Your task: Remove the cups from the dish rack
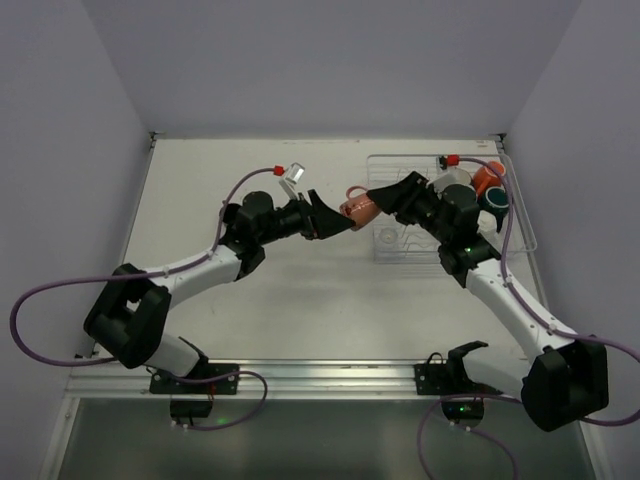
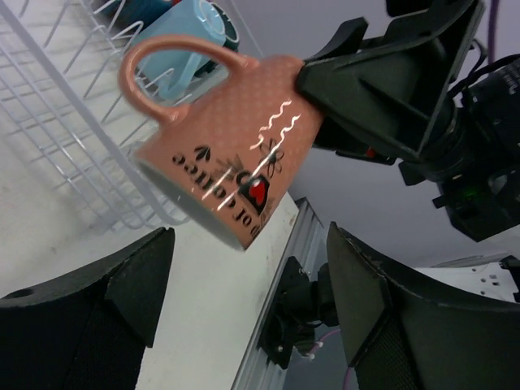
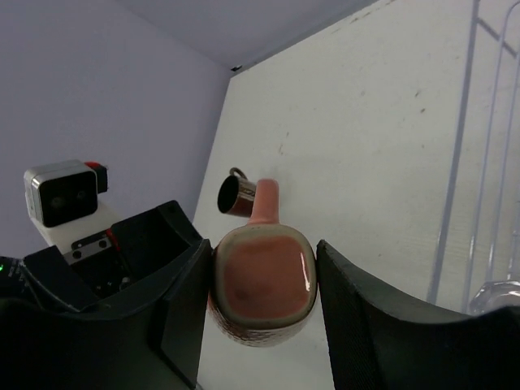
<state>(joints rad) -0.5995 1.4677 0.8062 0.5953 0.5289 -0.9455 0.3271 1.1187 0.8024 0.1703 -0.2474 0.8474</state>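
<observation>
My right gripper [image 1: 378,200] is shut on a salmon-pink mug [image 1: 357,209] and holds it in the air left of the white wire dish rack [image 1: 400,245]. In the right wrist view the mug [image 3: 264,280] sits between the fingers of the right gripper [image 3: 264,305], its base towards the camera. My left gripper [image 1: 330,220] is open, its jaws on either side of the mug's rim [image 2: 236,162] without touching it; it also shows in its own wrist view [image 2: 248,280]. An orange mug [image 1: 488,177], a dark teal mug [image 1: 495,200] and a white mug [image 1: 455,182] sit in the rack. A light blue mug [image 2: 183,49] lies there too.
A small dark mug [image 3: 236,196] stands on the table beyond the held mug. The rack's wires [image 3: 479,162] run along the right side of the right wrist view. The two arms meet nose to nose at mid-table. Walls close in the table on the left, back and right.
</observation>
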